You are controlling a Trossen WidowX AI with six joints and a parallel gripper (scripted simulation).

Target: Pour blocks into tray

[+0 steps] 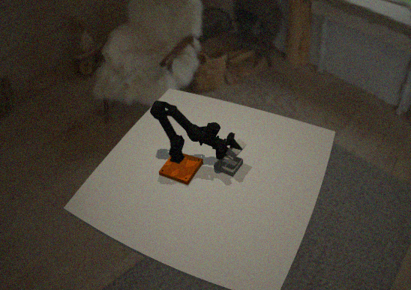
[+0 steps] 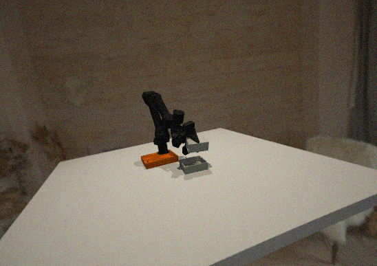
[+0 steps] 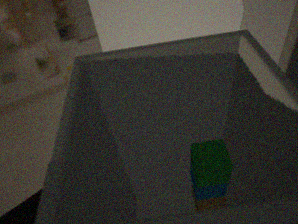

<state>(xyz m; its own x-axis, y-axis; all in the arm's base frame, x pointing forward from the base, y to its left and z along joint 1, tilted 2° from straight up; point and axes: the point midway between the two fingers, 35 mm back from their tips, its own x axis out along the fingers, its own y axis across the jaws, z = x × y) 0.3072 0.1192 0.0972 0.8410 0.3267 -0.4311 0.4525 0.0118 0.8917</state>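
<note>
Tool clamped on cup, tipped, above tray, not touching it. Tray sits on bench. Wrist view: green block, blue block inside cup's outline.

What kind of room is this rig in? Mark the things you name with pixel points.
Probably a living room or home corner: a fleece-covered armchair [image 1: 150, 56] stands behind the table [image 1: 187, 221] [image 2: 172, 216], with woven baskets [image 1: 210, 73] beside it and a rug [image 1: 356, 206] underneath.
</note>
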